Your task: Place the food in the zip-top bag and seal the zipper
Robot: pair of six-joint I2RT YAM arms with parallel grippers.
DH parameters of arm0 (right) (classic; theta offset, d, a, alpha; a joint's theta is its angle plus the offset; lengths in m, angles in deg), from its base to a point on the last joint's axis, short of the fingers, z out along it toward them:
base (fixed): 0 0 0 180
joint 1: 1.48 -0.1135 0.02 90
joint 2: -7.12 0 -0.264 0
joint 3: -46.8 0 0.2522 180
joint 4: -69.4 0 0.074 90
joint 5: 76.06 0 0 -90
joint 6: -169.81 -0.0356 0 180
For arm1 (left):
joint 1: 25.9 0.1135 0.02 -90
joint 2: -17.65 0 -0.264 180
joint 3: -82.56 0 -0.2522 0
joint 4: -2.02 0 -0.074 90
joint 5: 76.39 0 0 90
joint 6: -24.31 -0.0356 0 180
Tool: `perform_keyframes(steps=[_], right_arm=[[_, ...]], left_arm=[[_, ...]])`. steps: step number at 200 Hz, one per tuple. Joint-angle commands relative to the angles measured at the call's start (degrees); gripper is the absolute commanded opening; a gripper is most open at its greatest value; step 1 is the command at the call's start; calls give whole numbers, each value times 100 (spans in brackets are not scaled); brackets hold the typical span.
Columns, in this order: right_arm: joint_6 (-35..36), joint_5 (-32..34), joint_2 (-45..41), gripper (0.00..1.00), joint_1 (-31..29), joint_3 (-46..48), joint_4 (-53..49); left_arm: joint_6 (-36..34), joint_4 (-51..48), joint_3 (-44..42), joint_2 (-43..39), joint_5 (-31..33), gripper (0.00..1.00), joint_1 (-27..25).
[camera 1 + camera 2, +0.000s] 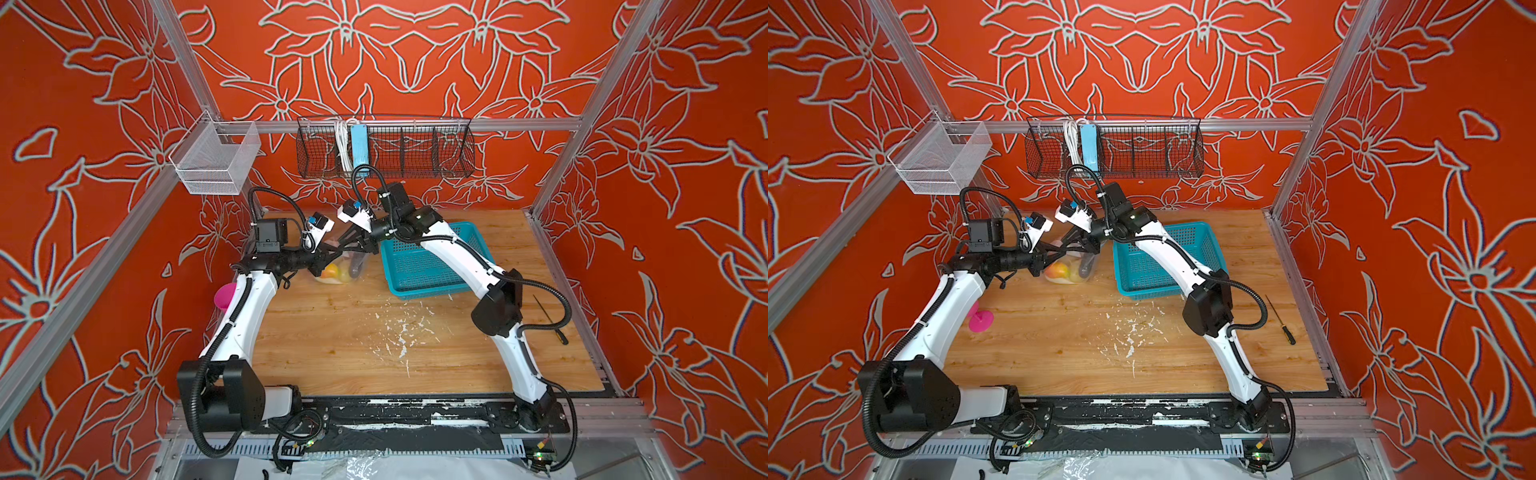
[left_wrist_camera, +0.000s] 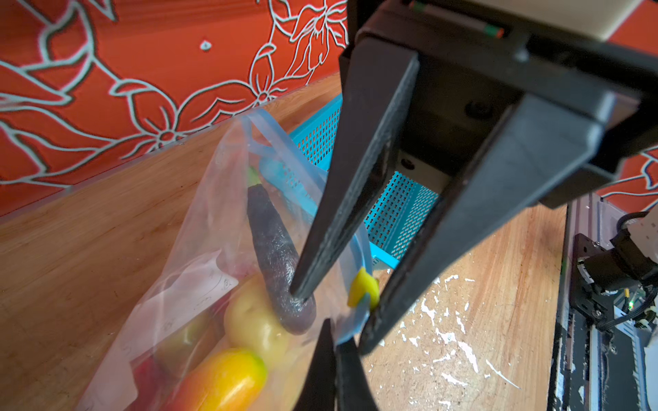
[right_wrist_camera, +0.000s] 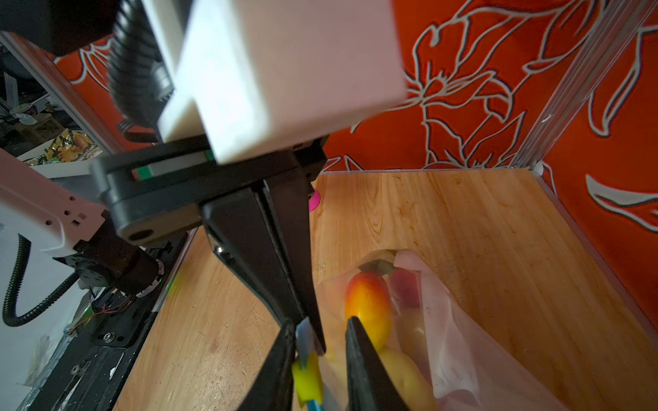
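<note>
The zip-top bag (image 1: 340, 268) (image 1: 1071, 270) stands on the table's far left, next to the teal basket. Through its clear plastic the food shows: a red-yellow mango (image 2: 224, 380) (image 3: 368, 309), a yellow-tan lump (image 2: 254, 320), a dark purple eggplant (image 2: 274, 256) and a red piece (image 3: 406, 288). The light-blue zipper (image 2: 281, 149) runs along the bag's upper edge, and its yellow slider (image 2: 363, 288) (image 3: 307, 379) sits at the near end. My left gripper (image 2: 336, 332) is shut on the strip's end corner. My right gripper (image 3: 320, 322) is open, with the slider between its jaws against one finger.
The teal mesh basket (image 1: 424, 266) (image 1: 1154, 266) sits just right of the bag, under the right arm. A pink cup (image 1: 980, 320) lies by the left arm. A screwdriver (image 1: 552, 320) lies near the right edge. White flecks (image 1: 399, 328) dot the table's middle.
</note>
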Motion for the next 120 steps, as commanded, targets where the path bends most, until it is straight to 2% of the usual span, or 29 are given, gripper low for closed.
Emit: perform_keyframes(steps=[1,61,120], right_arm=[[182,-53,-253,27,54,48,-85],[183,-161,-303,30,92,44,-114],[233,-206,-290,28,94,45,-217]], left_arm=[[-9,85,-1,-135,-78,0,23],[-2,103,-22,-145,-51,0,23],[7,103,-31,-171,-27,0,22]])
